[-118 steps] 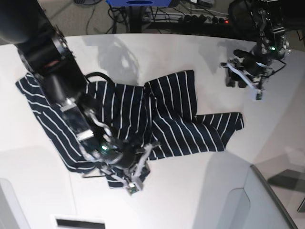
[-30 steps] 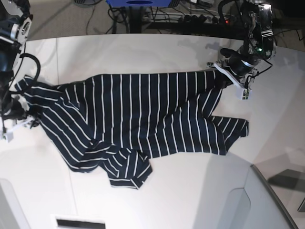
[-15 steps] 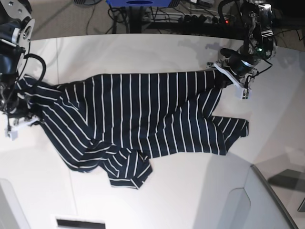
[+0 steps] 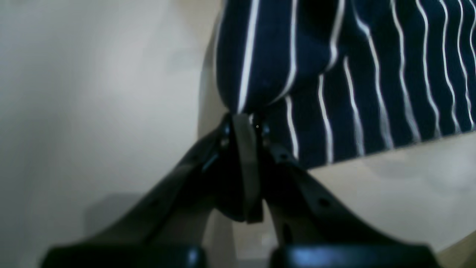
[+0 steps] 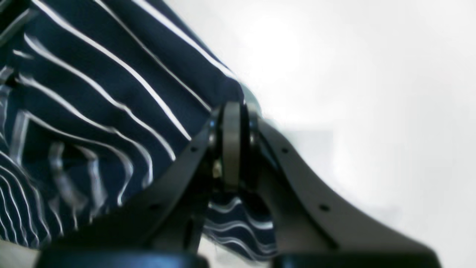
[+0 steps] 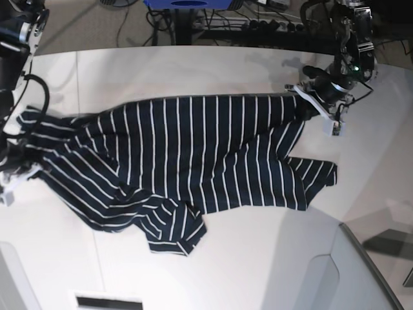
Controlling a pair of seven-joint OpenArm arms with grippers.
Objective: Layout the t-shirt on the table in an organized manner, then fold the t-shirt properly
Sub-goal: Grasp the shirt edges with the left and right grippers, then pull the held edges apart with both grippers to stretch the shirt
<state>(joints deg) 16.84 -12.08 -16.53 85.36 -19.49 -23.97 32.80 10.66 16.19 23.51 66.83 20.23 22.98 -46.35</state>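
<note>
The dark striped t-shirt lies stretched wide across the white table, with a crumpled flap at its near edge and a sleeve at the right. At the far right, my left gripper is shut on a corner of the shirt. The left wrist view shows its jaws pinching bunched fabric. At the left edge, my right gripper is shut on the shirt's left end. In the right wrist view its closed tips meet the fabric's edge.
Cables and a power strip lie on the floor beyond the table's curved far edge, near a blue object. A raised white panel sits at the near right. A small label is at the near edge.
My right gripper has moved from the middle of the table out to its left edge and shut on the shirt's left end, drawing that end out. The left gripper has shut on the shirt's corner and kept its place.
</note>
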